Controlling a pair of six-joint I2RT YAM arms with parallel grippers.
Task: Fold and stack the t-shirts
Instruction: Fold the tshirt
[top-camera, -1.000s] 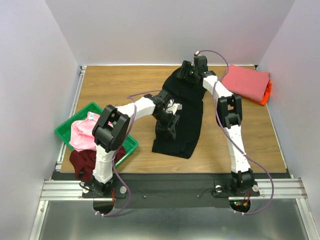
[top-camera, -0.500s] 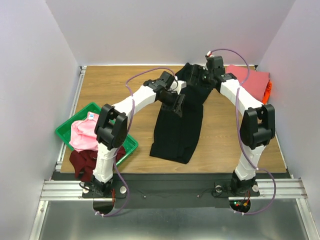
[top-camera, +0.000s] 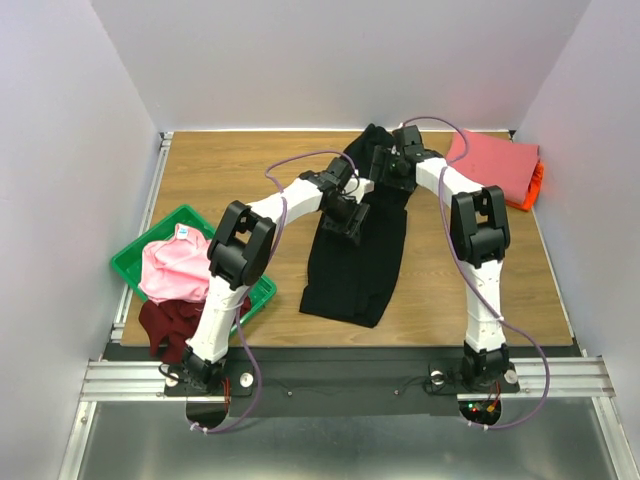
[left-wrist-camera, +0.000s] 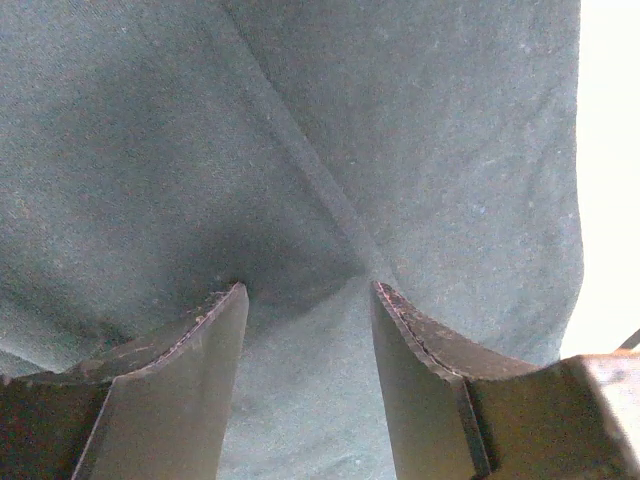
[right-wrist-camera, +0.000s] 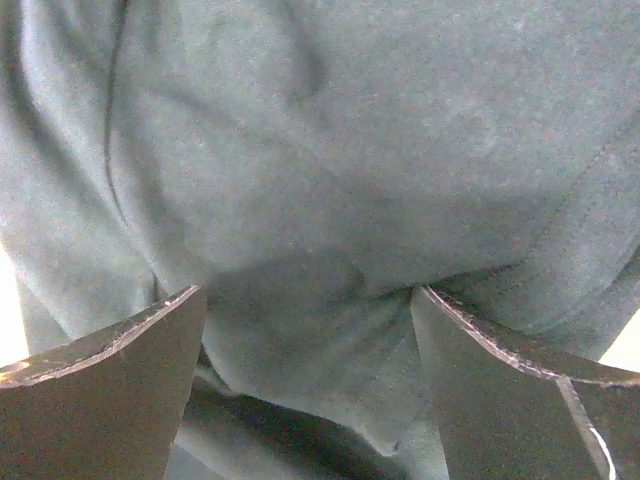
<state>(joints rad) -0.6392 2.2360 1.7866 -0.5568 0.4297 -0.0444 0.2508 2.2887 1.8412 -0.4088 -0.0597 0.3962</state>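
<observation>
The large black t-shirt (top-camera: 350, 270) lies as a long narrow strip down the middle of the table, from the back edge towards the front. My left gripper (top-camera: 352, 222) is down on its middle part. Its jaws stand apart with the black cloth (left-wrist-camera: 380, 120) spread flat between the fingertips (left-wrist-camera: 308, 290). My right gripper (top-camera: 383, 168) is on the far end of the shirt. Its jaws are wide apart over a soft bulge of black cloth (right-wrist-camera: 350, 130) at the tips (right-wrist-camera: 308, 292). A folded coral-pink tee (top-camera: 490, 165) lies at the back right on an orange one (top-camera: 537, 185).
A green tray (top-camera: 135, 262) at the front left holds a crumpled light pink tee (top-camera: 170, 265). A dark maroon tee (top-camera: 170, 320) hangs over the tray's near side. Grey walls close in the table on three sides.
The black shirt stayed in much the same place on the table. The right arm then folded in, its gripper shifting slightly towards the front on the shirt's far end. The left gripper stayed mid-shirt.
</observation>
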